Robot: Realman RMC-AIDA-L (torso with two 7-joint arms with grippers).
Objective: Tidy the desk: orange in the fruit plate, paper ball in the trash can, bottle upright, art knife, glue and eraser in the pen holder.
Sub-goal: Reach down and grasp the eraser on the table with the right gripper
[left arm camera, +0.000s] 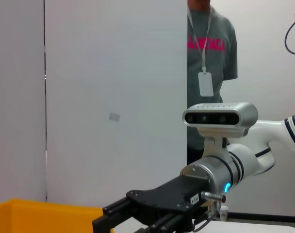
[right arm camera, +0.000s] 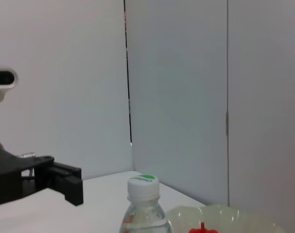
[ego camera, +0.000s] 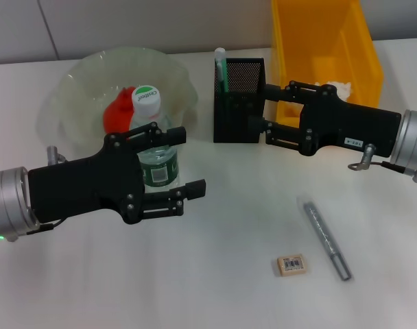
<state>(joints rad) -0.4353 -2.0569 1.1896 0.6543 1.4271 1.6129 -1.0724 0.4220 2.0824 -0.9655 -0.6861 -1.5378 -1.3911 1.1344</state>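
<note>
The bottle [ego camera: 157,161] stands upright in front of the fruit plate [ego camera: 75,82], and my left gripper [ego camera: 173,163] is open with both fingers in front of it. The orange [ego camera: 118,113] lies in the plate. My right gripper [ego camera: 261,110] is open at the right side of the pen holder [ego camera: 237,103], from which a green-and-white glue stick [ego camera: 221,67] pokes up. The paper ball [ego camera: 335,88] lies in the trash can [ego camera: 318,41]. The eraser [ego camera: 291,264] and the grey art knife [ego camera: 326,238] lie on the table at the front right. The right wrist view shows the bottle [right arm camera: 143,206] and the left gripper [right arm camera: 65,179].
The white table [ego camera: 215,274] reaches a pale wall at the back. In the left wrist view, the right gripper [left arm camera: 147,216] reaches over the yellow bin [left arm camera: 31,216], with a person [left arm camera: 210,58] standing behind the right arm.
</note>
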